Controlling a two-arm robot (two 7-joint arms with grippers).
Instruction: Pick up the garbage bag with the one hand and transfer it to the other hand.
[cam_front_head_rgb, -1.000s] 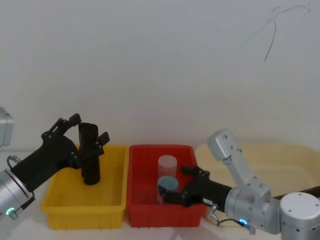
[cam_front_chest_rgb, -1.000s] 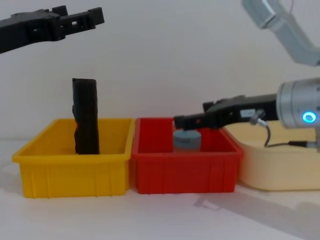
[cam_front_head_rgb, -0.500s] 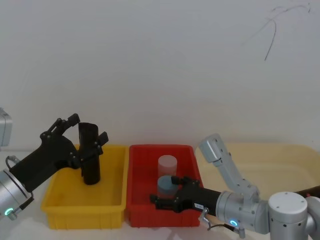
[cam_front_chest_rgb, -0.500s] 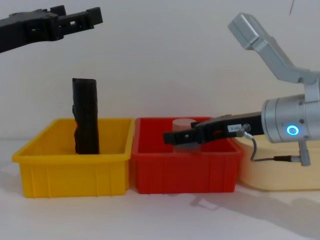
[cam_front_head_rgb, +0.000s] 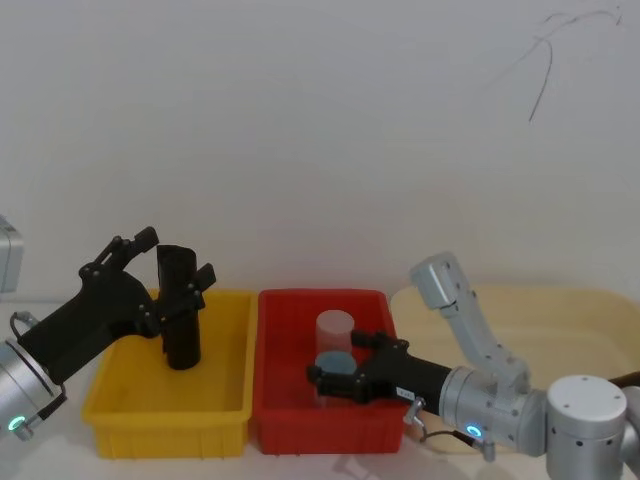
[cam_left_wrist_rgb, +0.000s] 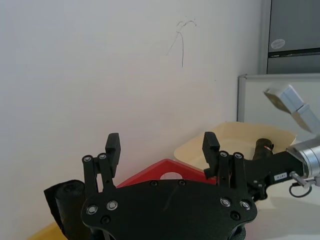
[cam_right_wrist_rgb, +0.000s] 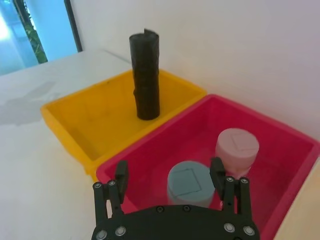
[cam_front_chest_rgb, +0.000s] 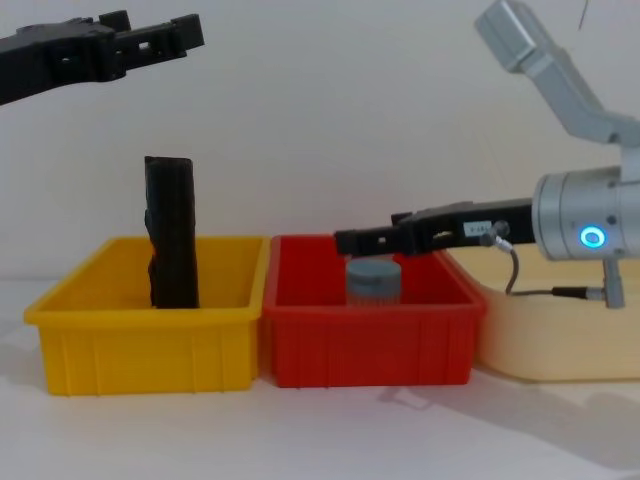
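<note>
I see my right pincer (cam_front_chest_rgb: 345, 241), spread, lifted slightly over the jar (cam_front_chest_rgb: 374, 280) in the red bin (cam_front_chest_rgb: 370, 345), while my left pincer (cam_front_chest_rgb: 160, 22) stays spread above the garbage bag (cam_front_chest_rgb: 171, 235).

The left arm rose from the lower left of the head view on a silver wrist. Its black left claw (cam_front_head_rgb: 178, 256) pointed up and to the right, fingers spread wide. The right arm bent in from the lower right, a blue ring glowing. Its right claw (cam_front_head_rgb: 340, 366) reached level toward the left, fingers apart.
</note>
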